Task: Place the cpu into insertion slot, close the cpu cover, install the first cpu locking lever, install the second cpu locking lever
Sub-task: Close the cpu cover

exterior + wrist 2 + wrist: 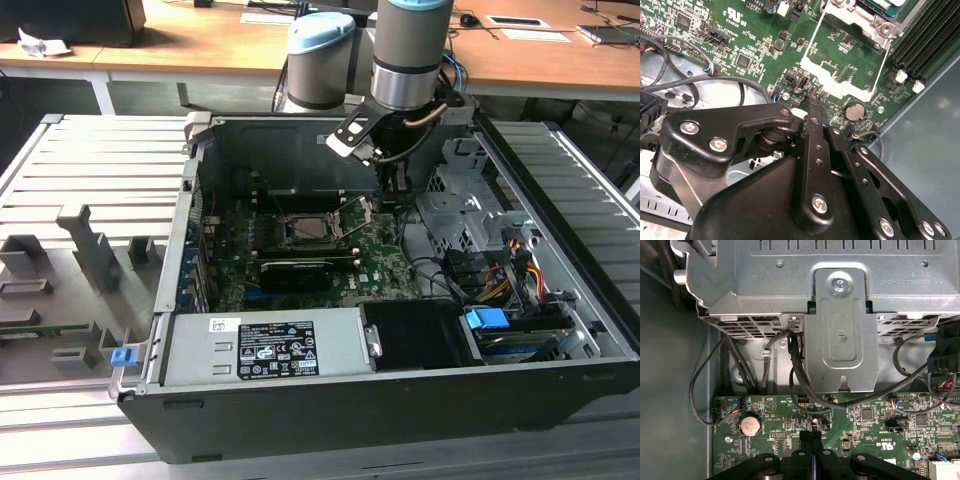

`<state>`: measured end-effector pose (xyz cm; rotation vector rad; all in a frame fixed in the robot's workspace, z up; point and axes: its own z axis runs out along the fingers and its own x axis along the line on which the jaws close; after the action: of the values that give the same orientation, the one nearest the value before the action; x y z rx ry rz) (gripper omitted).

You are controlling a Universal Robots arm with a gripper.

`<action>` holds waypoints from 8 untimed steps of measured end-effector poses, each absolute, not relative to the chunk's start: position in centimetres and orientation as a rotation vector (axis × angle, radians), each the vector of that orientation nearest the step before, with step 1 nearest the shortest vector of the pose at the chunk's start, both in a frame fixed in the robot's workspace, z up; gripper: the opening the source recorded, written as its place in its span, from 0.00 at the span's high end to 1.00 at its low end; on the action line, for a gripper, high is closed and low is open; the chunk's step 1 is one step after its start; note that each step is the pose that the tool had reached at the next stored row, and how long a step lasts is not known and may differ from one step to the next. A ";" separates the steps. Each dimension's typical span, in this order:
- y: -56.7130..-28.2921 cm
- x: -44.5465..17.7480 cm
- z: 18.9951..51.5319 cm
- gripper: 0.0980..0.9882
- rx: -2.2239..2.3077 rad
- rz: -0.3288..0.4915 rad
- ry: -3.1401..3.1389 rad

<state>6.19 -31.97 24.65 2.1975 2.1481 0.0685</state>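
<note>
Hand (812, 102) closed, fingers pressed together w/ nothing seen btwn them, tips just over the green board (740, 30), beside the insertion slot (283, 232). The cpu (306, 230) looks seated in it — flat pale metal square. Prob. light, stiff, smooth-topped, fragile underneath, so hold by edges only. Wire lever (809, 42) — thin springy steel, likely best taken near its free end.
</note>
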 end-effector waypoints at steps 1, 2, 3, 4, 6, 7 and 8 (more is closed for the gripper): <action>-32.0 6.2 24.6 0.99 2.198 0.069 2.148; -32.0 6.1 24.6 0.99 2.197 0.069 2.148; -32.0 6.1 24.6 0.99 2.197 0.069 2.148; -32.0 6.1 24.6 0.99 2.197 0.069 2.148; -32.0 6.0 24.6 0.99 2.197 0.069 2.148; -32.0 6.0 24.6 0.99 2.197 0.069 2.148; -32.0 5.9 24.6 0.99 2.197 0.069 2.148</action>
<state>5.94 -31.97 24.62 2.1975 2.1480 0.0686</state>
